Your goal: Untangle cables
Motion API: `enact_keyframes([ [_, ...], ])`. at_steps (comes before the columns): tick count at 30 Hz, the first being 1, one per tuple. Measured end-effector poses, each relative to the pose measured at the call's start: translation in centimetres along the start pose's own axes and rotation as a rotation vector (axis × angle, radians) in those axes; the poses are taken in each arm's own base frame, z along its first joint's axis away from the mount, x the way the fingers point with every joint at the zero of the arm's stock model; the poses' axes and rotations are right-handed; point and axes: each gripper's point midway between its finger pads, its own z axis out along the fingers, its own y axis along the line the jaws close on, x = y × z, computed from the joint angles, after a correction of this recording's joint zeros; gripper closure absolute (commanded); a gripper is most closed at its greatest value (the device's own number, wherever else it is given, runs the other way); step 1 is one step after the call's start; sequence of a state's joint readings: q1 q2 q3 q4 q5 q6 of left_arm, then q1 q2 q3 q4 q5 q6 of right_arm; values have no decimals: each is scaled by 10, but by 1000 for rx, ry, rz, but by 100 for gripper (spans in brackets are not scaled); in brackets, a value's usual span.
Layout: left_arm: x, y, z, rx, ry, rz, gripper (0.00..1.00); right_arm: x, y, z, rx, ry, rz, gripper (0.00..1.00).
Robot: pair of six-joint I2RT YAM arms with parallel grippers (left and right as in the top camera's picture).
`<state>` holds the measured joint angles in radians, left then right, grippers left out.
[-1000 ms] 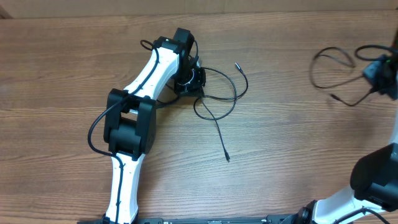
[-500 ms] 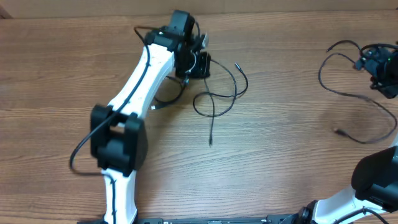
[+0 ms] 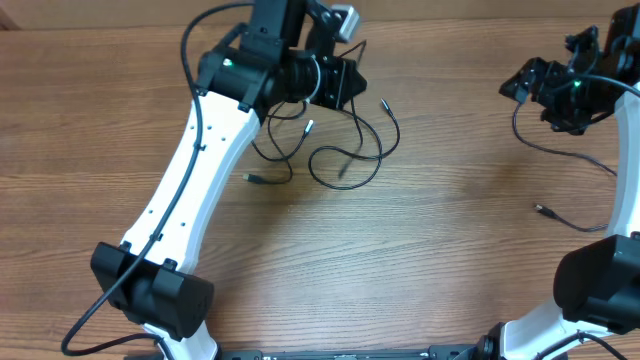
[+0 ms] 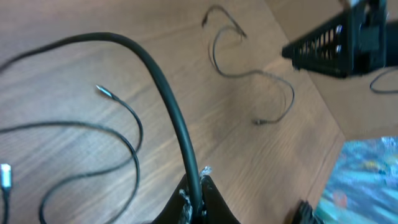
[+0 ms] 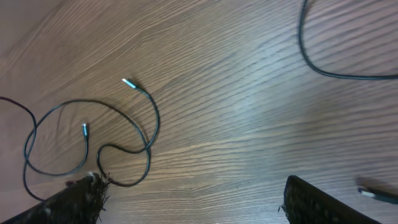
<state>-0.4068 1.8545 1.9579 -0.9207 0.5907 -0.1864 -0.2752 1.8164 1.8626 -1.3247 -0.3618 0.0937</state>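
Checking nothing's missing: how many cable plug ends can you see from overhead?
5. Two plugs left of centre, two just right of it, one far right. Others may be hidden.

Robotics lab bench, not a home or office. Evidence: two white-and-black jointed robot arms, left (image 3: 215, 140) and right (image 3: 628, 180), share one brown wood-grain laminate table (image 3: 420, 260). A thicker black harness cable (image 3: 178, 190) runs along the left arm's white link. A small green status light (image 3: 577, 84) glows on the right arm's wrist. The only props are loose thin black wires (image 5: 157, 121) with small plug ends. Off the table edge, to the right of the left gripper (image 4: 199, 186), there's a blurred blue patterned surface (image 4: 367, 180); can't tell what it is.
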Motion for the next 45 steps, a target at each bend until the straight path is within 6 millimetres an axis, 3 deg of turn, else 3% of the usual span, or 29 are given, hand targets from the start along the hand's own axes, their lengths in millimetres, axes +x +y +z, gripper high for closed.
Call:
enact_keyframes([
  [5,7,-6,4,24,28,21,96,6,16,5,-12,20,-41,9],
  [9,7,-23,6,102,27,118,67,10,27,10,-9,28,-78,9],
  [11,10,-30,8,120,34,160,42,11,29,11,-1,31,-89,9],
  [13,12,-35,12,119,40,191,35,12,28,12,8,31,-91,9],
  [18,13,-12,13,-17,46,190,36,18,25,11,24,57,-81,9],
  [22,17,40,-1,-238,60,43,36,27,23,11,32,93,-67,9],
  [25,27,89,-26,-402,72,-151,37,37,20,14,41,130,-49,10],
  [29,43,125,-40,-496,103,-317,35,58,18,31,56,206,3,10],
  [34,78,138,-12,-515,257,-383,39,100,11,61,98,336,109,10],
  [40,102,159,17,-527,359,-423,37,153,11,100,143,457,134,11],
  [45,113,161,34,-487,407,-450,37,195,10,133,176,508,160,22],
])
